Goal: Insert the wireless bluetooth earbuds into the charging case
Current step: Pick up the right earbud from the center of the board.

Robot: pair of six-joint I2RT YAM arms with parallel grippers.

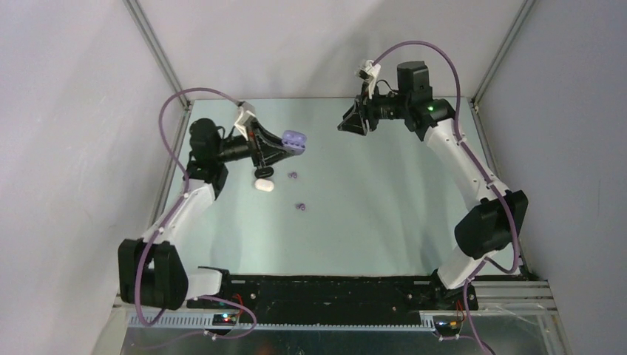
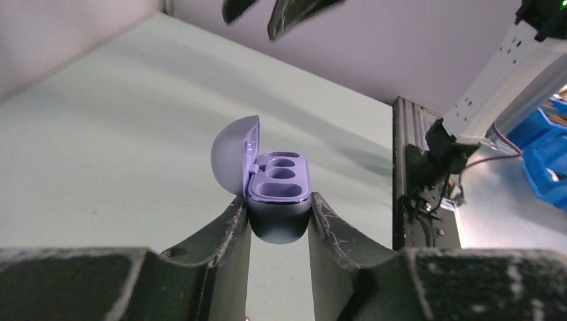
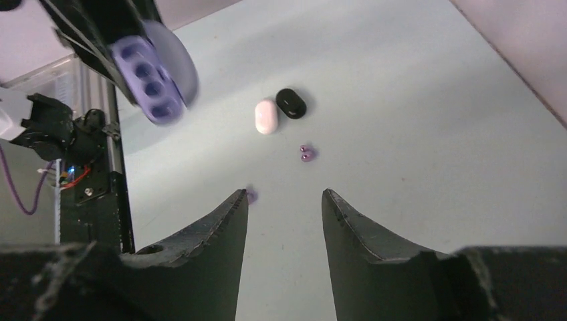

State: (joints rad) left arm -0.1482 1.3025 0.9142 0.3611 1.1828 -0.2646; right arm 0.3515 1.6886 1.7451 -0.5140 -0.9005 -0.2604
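My left gripper is shut on the dark base of the purple charging case, held above the table with its lid swung open and its four wells empty. The same case shows at the left arm's tip in the top view. On the table lie two purple earbuds. My right gripper hangs high at the back, open and empty. In its wrist view the gripper looks down on one earbud; the other earbud peeks out beside its left fingertip, far below.
A white oval case and a black oval case lie side by side on the table under the left gripper. Metal frame posts and grey walls close in the back and sides. The arm bases stand at the near edge.
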